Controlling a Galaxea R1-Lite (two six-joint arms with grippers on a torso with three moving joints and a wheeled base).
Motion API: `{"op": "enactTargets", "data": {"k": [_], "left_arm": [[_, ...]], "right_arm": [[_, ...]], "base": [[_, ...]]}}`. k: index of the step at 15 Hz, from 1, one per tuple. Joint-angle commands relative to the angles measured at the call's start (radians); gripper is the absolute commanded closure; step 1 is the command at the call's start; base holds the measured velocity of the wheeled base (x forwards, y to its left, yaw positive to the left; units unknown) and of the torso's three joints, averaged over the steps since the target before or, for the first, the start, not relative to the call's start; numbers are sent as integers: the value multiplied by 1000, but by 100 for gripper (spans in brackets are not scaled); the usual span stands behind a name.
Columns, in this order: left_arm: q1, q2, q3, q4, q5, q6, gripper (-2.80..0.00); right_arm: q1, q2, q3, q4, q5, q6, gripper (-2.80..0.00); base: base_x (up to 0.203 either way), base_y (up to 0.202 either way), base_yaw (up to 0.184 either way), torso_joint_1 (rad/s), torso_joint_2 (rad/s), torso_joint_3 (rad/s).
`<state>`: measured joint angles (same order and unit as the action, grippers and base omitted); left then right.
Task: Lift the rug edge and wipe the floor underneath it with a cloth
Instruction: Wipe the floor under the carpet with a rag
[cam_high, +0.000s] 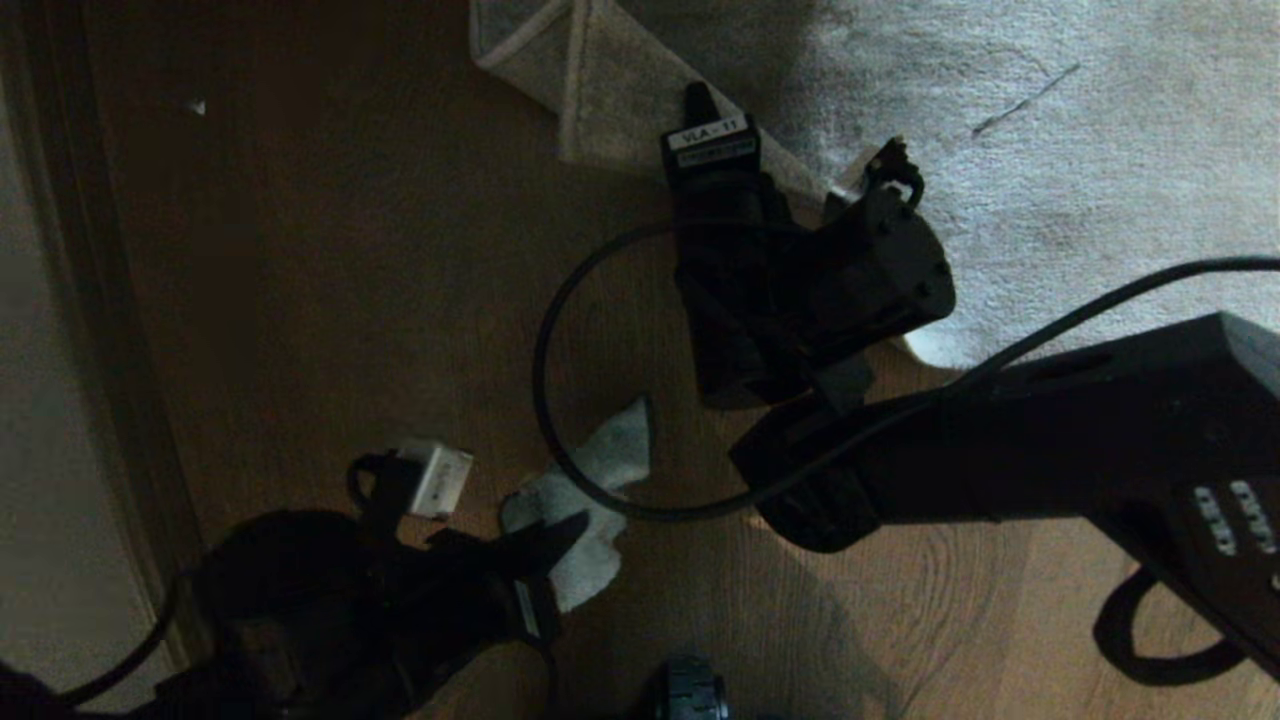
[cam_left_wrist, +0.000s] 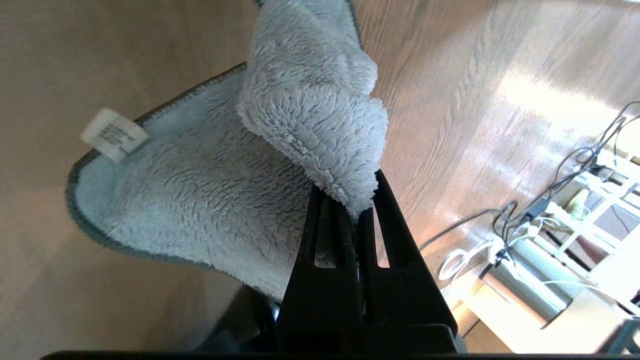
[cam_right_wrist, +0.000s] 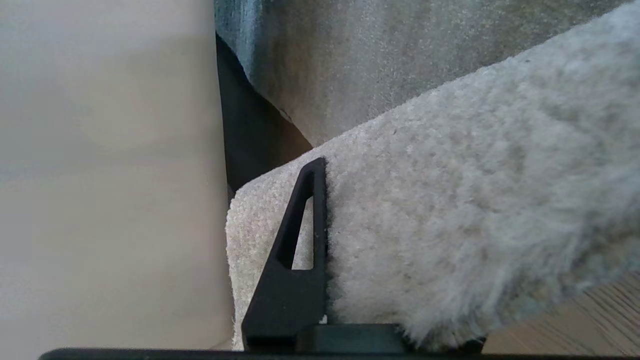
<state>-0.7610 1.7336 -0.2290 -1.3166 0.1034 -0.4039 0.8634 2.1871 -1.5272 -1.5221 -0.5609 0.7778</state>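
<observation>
Cloth (cam_left_wrist: 215, 200), seen close from the left wrist view, shows its fluffy grey-blue pile, a dark stitched border and a small white label, none of which the dim head view makes out; there it is only a pale crumpled patch (cam_high: 590, 500) on the floor (cam_high: 350, 300), low and left of centre. The left gripper (cam_left_wrist: 350, 200) has its two black fingers (cam_left_wrist: 320, 225) clenched on a bunched fold of that cloth, the remainder spread flat on the brown planks. That wrist view alone also takes in a tangle of white and black cables (cam_left_wrist: 500, 245) lying further off on a sunlit stretch of boards.

Across the head view a black cable loop (cam_high: 545, 380) curves over the cloth and partly hides it. Right of that, the right gripper (cam_high: 705, 110) reaches up to the rug edge (cam_high: 610, 90), which is folded back with its paler backing and hemmed border showing. From the right wrist view one black finger (cam_right_wrist: 300, 240) presses against the raised rug edge (cam_right_wrist: 450, 210), grasping it; the other finger is hidden behind the pile. The right forearm crosses the lower right, blocking part of the floor.
</observation>
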Motion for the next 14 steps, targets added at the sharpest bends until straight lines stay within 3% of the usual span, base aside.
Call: {"op": "enactTargets", "data": {"k": [1, 8, 14], "left_arm": [[-6, 90, -74, -9, 0, -2, 0], [-11, 182, -313, -11, 5, -8, 0], [20, 211, -367, -24, 14, -9, 0]], "right_arm": [[-1, 8, -2, -48, -4, 3, 0], [0, 19, -4, -48, -4, 0, 0], [2, 22, -4, -48, -4, 0, 0]], "base": [[0, 0, 0, 0, 0, 0], [0, 0, 0, 0, 0, 0], [0, 0, 0, 0, 0, 0]]}}
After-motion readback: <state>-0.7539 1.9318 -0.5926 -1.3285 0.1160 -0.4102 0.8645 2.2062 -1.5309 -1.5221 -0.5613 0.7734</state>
